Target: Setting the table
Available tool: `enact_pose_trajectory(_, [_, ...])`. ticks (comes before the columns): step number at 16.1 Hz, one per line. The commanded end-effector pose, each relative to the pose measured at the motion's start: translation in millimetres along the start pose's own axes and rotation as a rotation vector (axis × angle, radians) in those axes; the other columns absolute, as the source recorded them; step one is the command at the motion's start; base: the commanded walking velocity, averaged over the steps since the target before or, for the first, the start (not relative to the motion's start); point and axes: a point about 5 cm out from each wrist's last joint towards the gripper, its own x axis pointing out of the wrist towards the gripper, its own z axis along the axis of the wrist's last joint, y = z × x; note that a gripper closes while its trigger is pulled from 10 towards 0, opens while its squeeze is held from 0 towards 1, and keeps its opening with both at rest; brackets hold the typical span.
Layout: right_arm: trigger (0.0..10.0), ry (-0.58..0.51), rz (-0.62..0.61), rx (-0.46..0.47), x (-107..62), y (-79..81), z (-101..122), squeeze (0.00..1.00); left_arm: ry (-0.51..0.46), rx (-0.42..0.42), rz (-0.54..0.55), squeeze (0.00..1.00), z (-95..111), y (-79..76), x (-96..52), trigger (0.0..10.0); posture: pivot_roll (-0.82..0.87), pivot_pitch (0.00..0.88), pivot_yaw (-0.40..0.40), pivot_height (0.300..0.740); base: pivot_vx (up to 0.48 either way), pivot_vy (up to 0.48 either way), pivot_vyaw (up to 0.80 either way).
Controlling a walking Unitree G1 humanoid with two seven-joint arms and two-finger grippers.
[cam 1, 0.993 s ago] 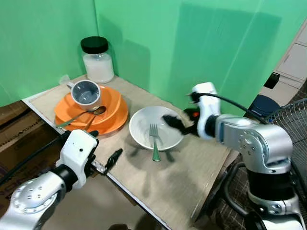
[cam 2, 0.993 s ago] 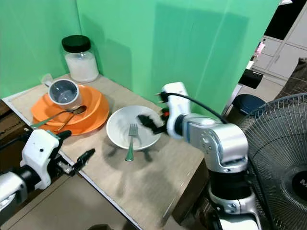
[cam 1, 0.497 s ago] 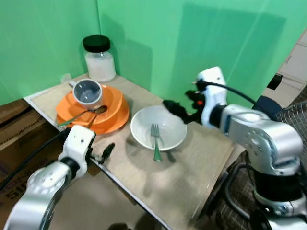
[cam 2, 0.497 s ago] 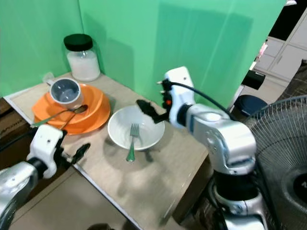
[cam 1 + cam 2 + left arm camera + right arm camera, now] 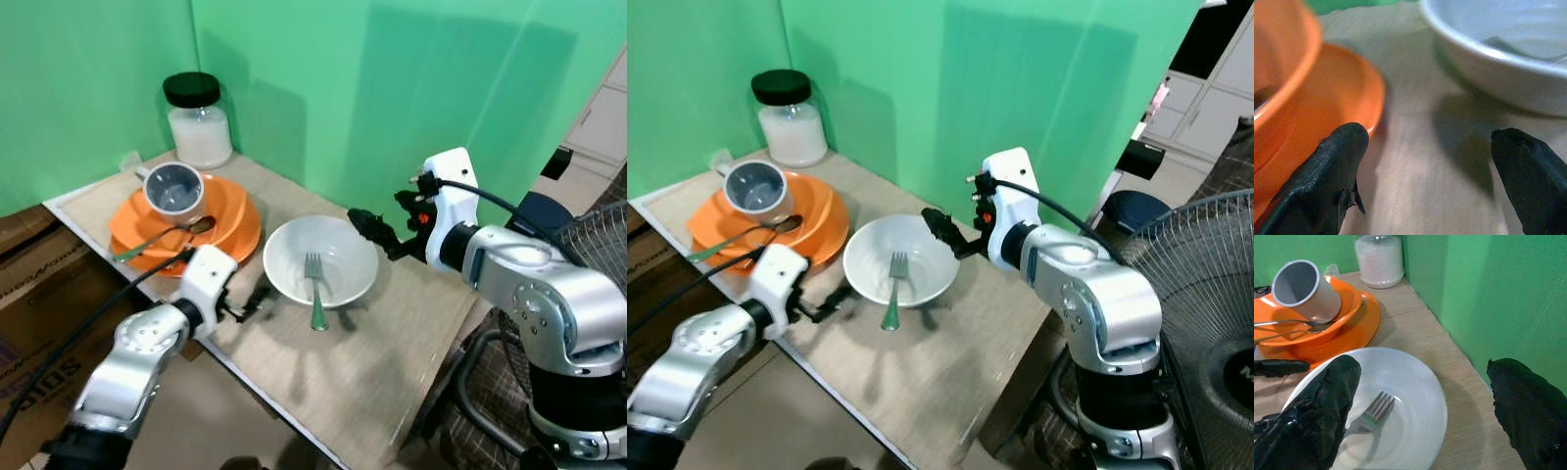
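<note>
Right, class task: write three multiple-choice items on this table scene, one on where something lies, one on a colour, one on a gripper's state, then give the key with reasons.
1. Where does the fork lie?
A. in the white bowl
B. on the orange plate
C. beside the jar

2. What colour is the lid of the jar?
A. white
B. black
C. orange

3. How are the left gripper's fingers?
A. shut on the fork
B. shut on the cup
C. open, holding nothing

Key: 1 A, its tines rest inside the bowl and its handle crosses the rim. 2 B, the cap is black above white contents. 3 C, the left wrist view shows bare table between the spread fingers.
</note>
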Motion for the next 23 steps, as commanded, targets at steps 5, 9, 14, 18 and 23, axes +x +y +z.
enact_pose_trajectory(5, [10.0, -0.023, 0.004, -0.035, -2.3, 2.2, 1.5, 0.00, -0.024, 0.029, -0.149, 0.60, 8.6, -16.8, 25.2, 10.0, 0.11, 0.000, -0.005, 0.740, 0.000, 0.000, 0.00])
enact_pose_trajectory(9, [10.0, -0.016, 0.040, -0.043, -1.1, 7.9, 1.3, 0.00, -0.026, 0.018, -0.195, 0.60, 10.0, -31.5, 48.4, 10.0, 0.11, 0.000, 0.003, 0.740, 0.000, 0.000, 0.00])
enact_pose_trajectory(14, [10.0, 0.112, 0.036, -0.028, 10.4, 9.5, -6.7, 0.00, -0.083, 0.051, -0.232, 0.60, 22.1, -40.2, 62.0, 10.0, 0.10, 0.000, -0.001, 0.740, 0.000, 0.000, 0.00])
enact_pose_trajectory(18, [10.0, 0.198, 0.043, -0.053, 20.6, 13.2, -13.8, 0.00, -0.083, 0.073, -0.265, 0.60, 15.8, -41.6, 53.2, 10.0, 0.11, 0.000, -0.004, 0.740, 0.000, 0.000, 0.00])
enact_pose_trajectory(23, [10.0, 0.346, 0.040, -0.111, 26.9, 15.2, -23.6, 0.00, -0.043, 0.095, -0.209, 0.53, -0.6, -22.7, 11.9, 10.0, 0.13, 0.000, -0.032, 0.740, 0.000, 0.000, 0.00])
